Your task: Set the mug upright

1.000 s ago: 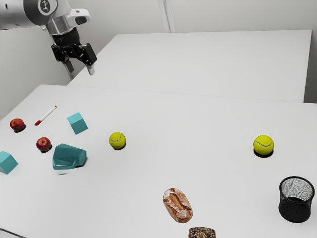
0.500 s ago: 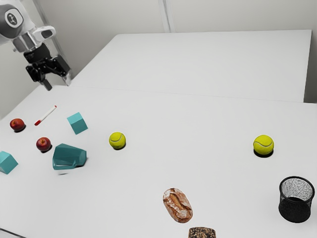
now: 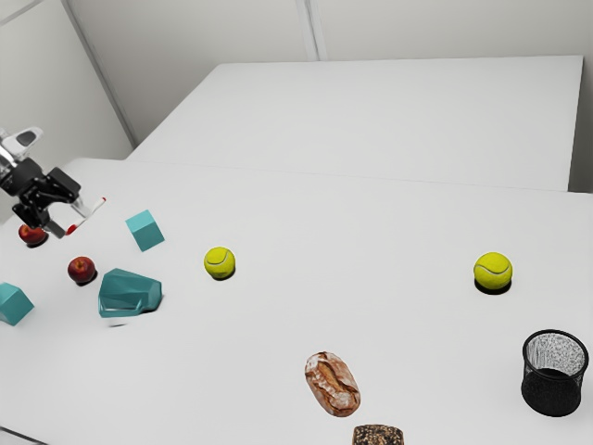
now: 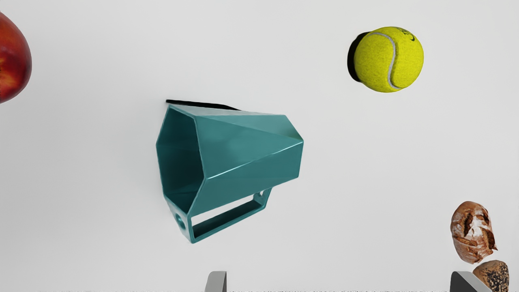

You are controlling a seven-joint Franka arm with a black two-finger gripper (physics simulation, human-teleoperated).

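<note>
Here the white counter [image 3: 278, 324] is carrying everything, and the tool [image 4: 340, 282] is hovering over it, spread wide and gripping nothing, presumably leaving room for straddling a body! The teal mug [image 4: 247, 150] is lying on its side, mouth open sideways, so righting is still needed; its handle [image 4: 229, 222] is jutting out, probably checking any roll. Beyond its base end, a tennis ball [image 4: 389, 59] is sitting well apart, an apple [image 4: 12, 61] nearer the mouth.

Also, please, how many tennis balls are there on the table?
2. One tennis ball lies near the teal mug; the other ball is toward the exterior view's right, just beyond the black mesh bin.
</note>
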